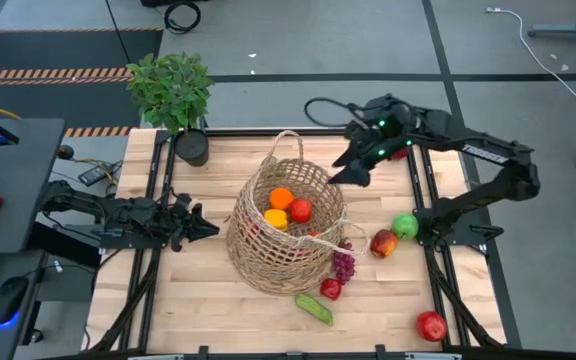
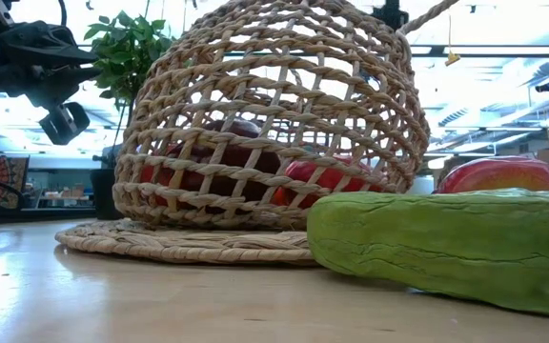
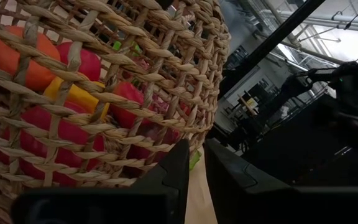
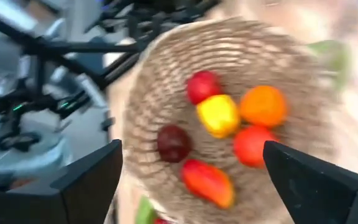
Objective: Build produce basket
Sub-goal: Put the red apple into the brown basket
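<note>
High view: pale wooden table (image 1: 198, 300), grey floor (image 1: 318, 40)

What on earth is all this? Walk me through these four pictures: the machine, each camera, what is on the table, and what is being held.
Two dark robot arms work at a wooden table. One camera looks straight down, one sits level with the tabletop, and one rides on each arm's wrist.

In the middle stands a wicker basket already holding an orange, a yellow pepper and some red pieces. On the table beside it lie purple grapes, a cucumber, a green apple and red apples. A potted plant stands at the far corner.

The right gripper hovers over the basket's far rim, fingers wide open and empty. The left gripper waits beside the basket, fingers nearly together, holding nothing.
</note>
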{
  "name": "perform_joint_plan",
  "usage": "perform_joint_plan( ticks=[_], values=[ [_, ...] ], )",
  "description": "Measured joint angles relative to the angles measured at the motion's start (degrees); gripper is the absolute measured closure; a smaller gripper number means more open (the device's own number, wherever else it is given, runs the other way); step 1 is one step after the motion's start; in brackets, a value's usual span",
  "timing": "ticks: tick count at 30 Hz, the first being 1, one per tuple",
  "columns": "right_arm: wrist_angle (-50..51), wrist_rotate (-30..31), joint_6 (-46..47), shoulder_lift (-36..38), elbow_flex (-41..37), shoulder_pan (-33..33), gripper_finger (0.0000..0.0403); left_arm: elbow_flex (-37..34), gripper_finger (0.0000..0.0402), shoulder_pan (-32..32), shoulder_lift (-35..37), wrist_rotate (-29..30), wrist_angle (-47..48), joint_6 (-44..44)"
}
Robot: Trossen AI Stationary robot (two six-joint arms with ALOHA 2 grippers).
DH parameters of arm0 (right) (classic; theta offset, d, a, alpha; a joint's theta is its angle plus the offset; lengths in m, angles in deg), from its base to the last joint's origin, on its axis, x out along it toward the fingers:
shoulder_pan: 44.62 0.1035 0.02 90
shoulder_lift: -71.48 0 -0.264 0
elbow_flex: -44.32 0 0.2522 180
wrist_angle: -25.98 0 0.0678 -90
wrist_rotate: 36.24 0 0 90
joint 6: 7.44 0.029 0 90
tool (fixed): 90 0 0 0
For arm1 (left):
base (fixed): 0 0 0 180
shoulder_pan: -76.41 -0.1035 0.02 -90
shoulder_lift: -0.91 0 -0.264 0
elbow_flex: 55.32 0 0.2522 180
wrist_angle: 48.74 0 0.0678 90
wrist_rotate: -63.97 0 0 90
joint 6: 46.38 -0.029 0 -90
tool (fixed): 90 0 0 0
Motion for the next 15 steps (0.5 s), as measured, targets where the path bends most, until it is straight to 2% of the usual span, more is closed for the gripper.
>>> perform_joint_plan(
  ticks=[7, 15],
  values=[
    [11.1, 10.2, -6.4, 1.9, 0.0, -6.4, 0.0023, 0.0, 0.0340, 0.0, 0.0, 0.0, 0.0, 0.0],
    [20.2, 13.9, -10.9, 1.5, 0.0, -14.0, 0.0025, 0.0, 0.0346, 0.0, 0.0, 0.0, 0.0, 0.0]
  ],
)
